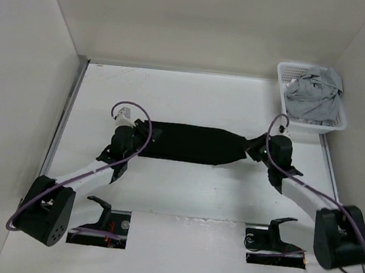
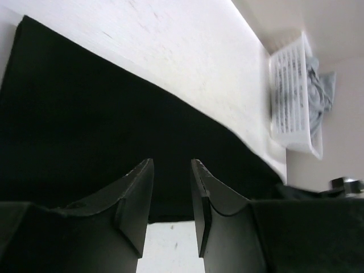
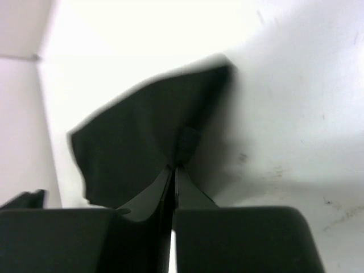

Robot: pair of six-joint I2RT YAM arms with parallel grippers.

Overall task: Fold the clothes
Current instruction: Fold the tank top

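The clothes (image 1: 195,143) are a black garment lying as a long narrow strip across the middle of the table. My left gripper (image 1: 151,135) sits at the strip's left end. In the left wrist view the left gripper (image 2: 172,166) is open, with the black fabric (image 2: 85,125) spread ahead and its near edge running across the gap between the fingers. My right gripper (image 1: 252,146) is at the strip's right end. In the right wrist view the right gripper (image 3: 174,168) is shut on a pinch of the cloth (image 3: 142,131), which rises in a peak to the fingertips.
A white plastic basket (image 1: 282,79) at the back right holds a light grey garment (image 1: 314,95); both show in the left wrist view, basket (image 2: 290,96) and grey garment (image 2: 319,94). White walls enclose the table on three sides.
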